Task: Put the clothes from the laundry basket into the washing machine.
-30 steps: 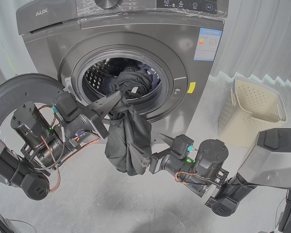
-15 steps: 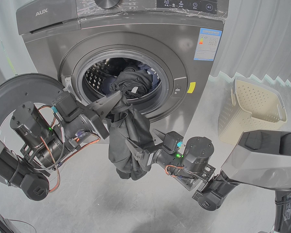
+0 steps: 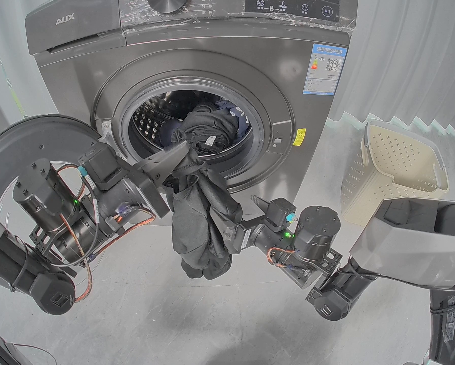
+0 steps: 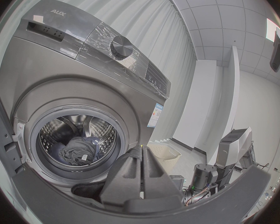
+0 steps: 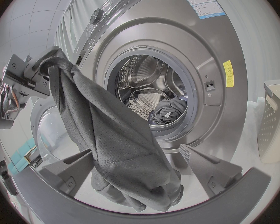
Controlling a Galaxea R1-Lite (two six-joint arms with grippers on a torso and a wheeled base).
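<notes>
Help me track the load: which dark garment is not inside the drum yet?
The dark grey garment hanging from the left gripper, in front of the washing machine. The other clothes lie bundled inside its drum.

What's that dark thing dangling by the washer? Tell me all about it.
It is a dark grey garment of finely perforated cloth, bunched and hanging limp. Its top is pinched in the shut jaws of the left gripper before the washing machine opening; the right gripper straddles its lower part, jaws open.
</notes>
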